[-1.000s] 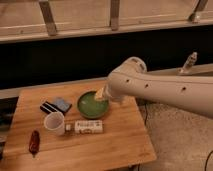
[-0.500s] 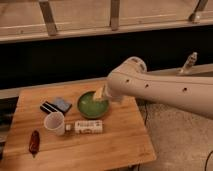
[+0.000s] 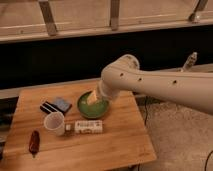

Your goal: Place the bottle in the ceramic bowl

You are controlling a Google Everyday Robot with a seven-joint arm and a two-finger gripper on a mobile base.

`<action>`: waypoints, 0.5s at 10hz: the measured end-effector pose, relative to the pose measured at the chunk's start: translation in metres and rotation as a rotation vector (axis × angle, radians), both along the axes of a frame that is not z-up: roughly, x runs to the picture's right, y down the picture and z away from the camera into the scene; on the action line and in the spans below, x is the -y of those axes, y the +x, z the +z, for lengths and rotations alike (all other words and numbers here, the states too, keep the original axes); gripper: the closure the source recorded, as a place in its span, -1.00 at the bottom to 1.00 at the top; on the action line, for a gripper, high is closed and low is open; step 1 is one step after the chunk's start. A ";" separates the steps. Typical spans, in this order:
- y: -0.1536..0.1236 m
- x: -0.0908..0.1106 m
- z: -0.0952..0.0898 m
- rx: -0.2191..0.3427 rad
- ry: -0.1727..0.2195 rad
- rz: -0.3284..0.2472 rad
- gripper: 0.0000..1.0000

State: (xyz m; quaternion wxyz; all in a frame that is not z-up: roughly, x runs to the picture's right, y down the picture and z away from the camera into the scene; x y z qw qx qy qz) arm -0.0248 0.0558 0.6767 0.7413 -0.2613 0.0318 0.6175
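Note:
The bottle (image 3: 86, 127) is white-cream with a pale label and a small whitish cap. It lies on its side on the wooden table (image 3: 115, 145), cap towards the white cup, just in front of the bowl. The green ceramic bowl (image 3: 92, 107) stands near the table's middle at the back. My gripper (image 3: 94, 97) hangs at the end of the white arm, over the bowl's rim and inside. It is apart from the bottle. The arm hides the bowl's right edge.
A white cup (image 3: 54, 122) stands left of the bottle. A dark striped packet (image 3: 48, 107) and a blue-grey item (image 3: 63, 104) lie behind the cup. A red-brown object (image 3: 34, 141) lies near the front left edge. A dark wall and railing run behind the table.
The gripper has moved a little left over the bowl and turned. The bottle, cup and bowl have not moved.

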 end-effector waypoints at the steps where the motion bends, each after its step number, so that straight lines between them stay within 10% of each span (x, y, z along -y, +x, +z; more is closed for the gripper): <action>1: -0.008 -0.001 0.010 0.020 -0.023 -0.031 -0.39; 5: -0.041 -0.021 0.021 0.152 -0.095 -0.209 -0.39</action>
